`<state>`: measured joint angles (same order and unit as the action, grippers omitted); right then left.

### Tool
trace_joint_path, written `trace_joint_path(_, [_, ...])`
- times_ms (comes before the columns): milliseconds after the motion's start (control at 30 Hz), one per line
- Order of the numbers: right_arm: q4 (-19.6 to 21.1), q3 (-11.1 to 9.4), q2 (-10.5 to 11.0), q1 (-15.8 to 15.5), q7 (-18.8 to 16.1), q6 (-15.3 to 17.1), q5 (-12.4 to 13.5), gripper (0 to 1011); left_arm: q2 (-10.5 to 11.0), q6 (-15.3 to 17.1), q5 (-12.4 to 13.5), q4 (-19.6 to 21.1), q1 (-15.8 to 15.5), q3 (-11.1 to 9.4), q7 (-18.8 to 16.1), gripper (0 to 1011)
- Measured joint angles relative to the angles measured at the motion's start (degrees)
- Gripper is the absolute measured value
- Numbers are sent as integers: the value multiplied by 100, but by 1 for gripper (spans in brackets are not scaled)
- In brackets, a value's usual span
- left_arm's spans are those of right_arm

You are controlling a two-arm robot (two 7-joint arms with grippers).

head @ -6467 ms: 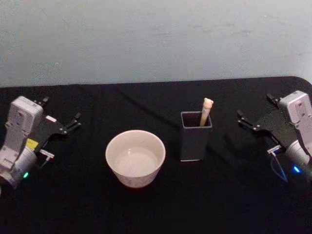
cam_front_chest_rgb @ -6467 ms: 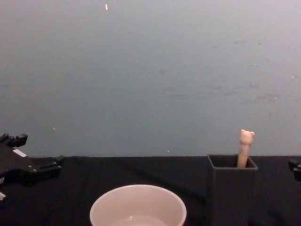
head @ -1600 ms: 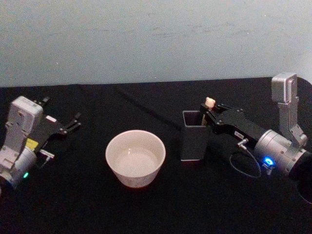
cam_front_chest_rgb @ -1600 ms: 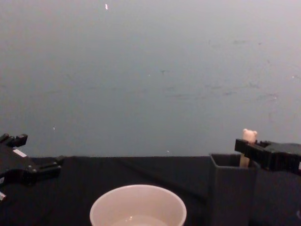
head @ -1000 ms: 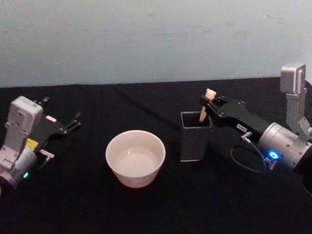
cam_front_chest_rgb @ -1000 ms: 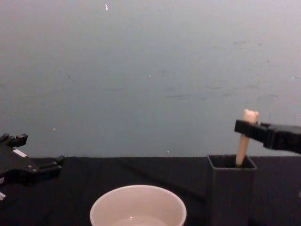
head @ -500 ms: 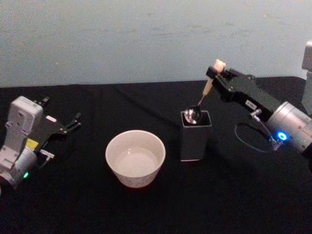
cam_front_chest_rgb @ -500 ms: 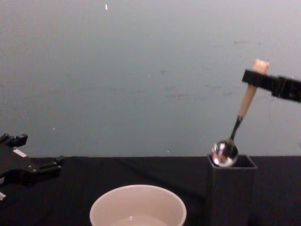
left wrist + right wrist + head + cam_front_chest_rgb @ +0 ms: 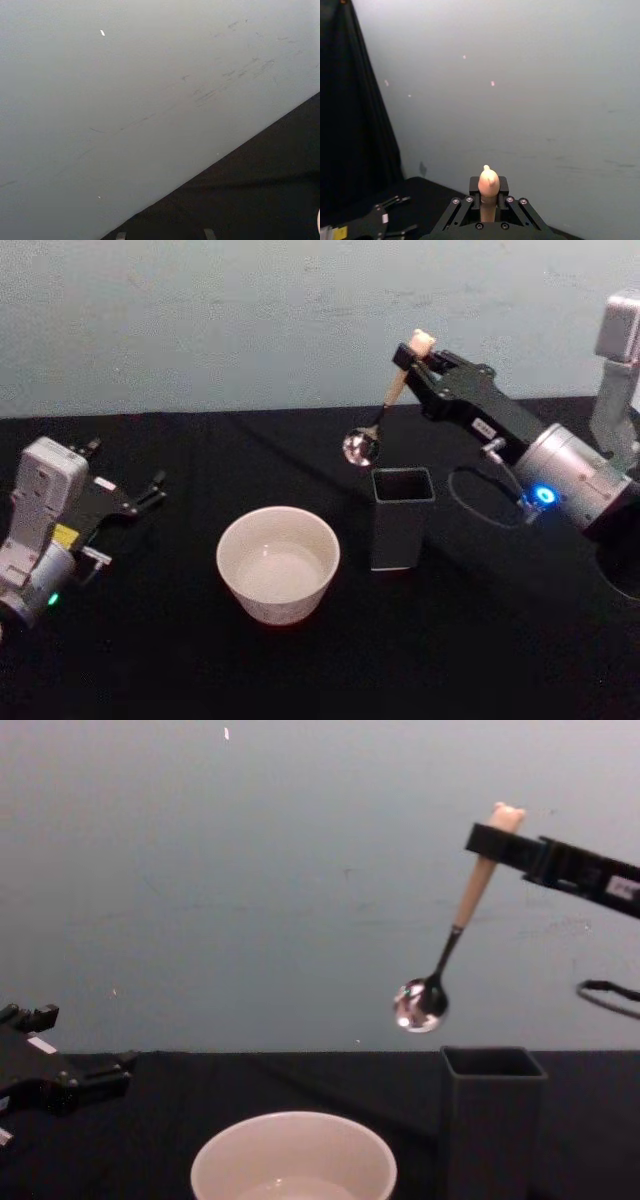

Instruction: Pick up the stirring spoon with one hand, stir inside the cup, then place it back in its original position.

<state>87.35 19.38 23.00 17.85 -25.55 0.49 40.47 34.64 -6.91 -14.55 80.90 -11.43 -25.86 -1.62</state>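
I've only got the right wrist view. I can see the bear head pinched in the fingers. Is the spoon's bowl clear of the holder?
Observer: Yes. In the chest view the right gripper holds the stirring spoon high, and its bowl hangs above the rim of the dark holder, off to its left.
Operator: Where's the cup?
Observer: The cup stands on the table left of the holder. The spoon's bowl is not over it yet.
Operator: And the left arm?
Observer: The left gripper sits open at the table's left side, apart from the cup.
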Motion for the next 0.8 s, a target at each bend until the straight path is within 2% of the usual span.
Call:
trace_joint_path(333, [-215,415,-98,204,-298,-3,-97,189,0,0,0,0,0,0,0,1001])
trace_joint_path(433, [-281,601,-90,255,-414,-4,-195,189,0,0,0,0,0,0,0,1001])
trace_joint_path(800, [-356,1058,22,294,-681,-65,-631,189,0,0,0,0,0,0,0,1001])
